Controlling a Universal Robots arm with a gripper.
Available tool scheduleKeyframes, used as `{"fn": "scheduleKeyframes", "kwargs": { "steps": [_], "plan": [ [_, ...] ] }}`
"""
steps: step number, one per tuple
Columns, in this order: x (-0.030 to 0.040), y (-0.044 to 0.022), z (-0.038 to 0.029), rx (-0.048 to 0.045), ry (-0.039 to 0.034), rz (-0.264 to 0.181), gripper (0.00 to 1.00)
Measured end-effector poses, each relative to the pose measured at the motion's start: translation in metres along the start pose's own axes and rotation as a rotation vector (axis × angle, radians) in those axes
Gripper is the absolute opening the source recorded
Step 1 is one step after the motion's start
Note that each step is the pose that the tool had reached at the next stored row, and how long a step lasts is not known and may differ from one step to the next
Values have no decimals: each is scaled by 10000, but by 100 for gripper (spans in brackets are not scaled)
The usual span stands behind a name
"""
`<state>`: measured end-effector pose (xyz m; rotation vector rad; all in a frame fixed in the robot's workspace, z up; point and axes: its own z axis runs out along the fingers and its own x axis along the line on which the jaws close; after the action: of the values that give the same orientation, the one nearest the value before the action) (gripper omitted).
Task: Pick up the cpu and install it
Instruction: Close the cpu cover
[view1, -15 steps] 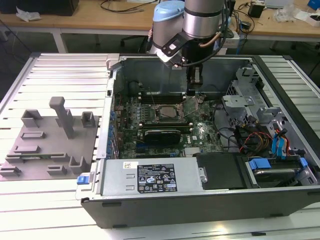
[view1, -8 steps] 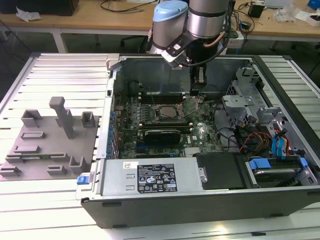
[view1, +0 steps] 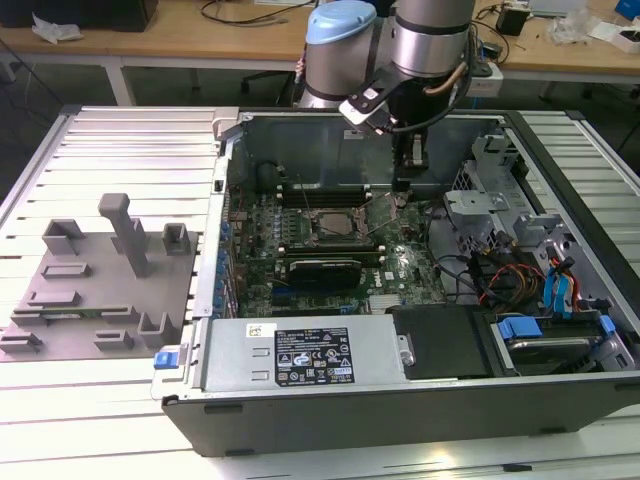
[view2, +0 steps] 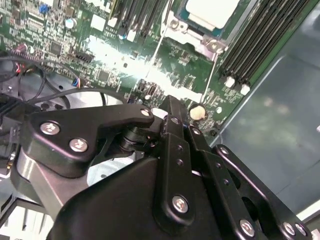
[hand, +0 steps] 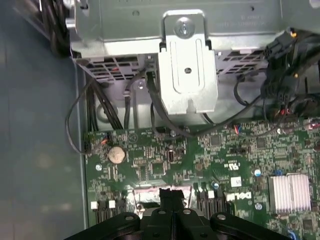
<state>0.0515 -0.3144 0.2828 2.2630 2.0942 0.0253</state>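
1. the robot arm stands at the upper centre of the exterior view, over an open computer case. its gripper hangs above the motherboard, just to the exterior view's right of the cpu socket.
2. in both wrist views the gripper fingers lie pressed together and grip nothing (no part sits between them).
3. in the second wrist view the cpu, with its silvery-white top, lies flat inside the metal socket frame. it is apart from the gripper and sits between banks of black memory slots.
4. in the first wrist view a coin cell battery sits on the green board near the fingertips, and a finned heatsink lies farther off.
5. a grey fixture tray lies outside the case at the left of the exterior view. the power supply occupies the lower centre.
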Motion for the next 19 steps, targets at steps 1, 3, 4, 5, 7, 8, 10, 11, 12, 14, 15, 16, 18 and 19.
{"fn": "scheduleKeyframes", "kwargs": {
  "steps": [1,3,4,5,7,8,10,11,12,14,15,16,18,19],
  "plan": [
    [2,30,2,5,0,1,11],
    [6,82,4,14,-1,-1,11],
    [8,102,5,19,-2,0,11],
    [9,122,6,23,-2,1,11],
    [14,177,9,35,-3,-2,11],
    [15,195,10,38,-3,-1,11],
    [18,227,12,43,-2,-2,11],
    [19,238,13,45,-2,-2,11],
    [20,244,13,46,-2,-2,11],
    [19,245,12,46,-4,0,11],
    [19,245,15,46,-5,0,11],
    [19,245,22,47,-4,-1,11],
    [21,243,67,74,-5,-2,11],
    [22,241,94,99,-7,-4,11]
  ]
}}
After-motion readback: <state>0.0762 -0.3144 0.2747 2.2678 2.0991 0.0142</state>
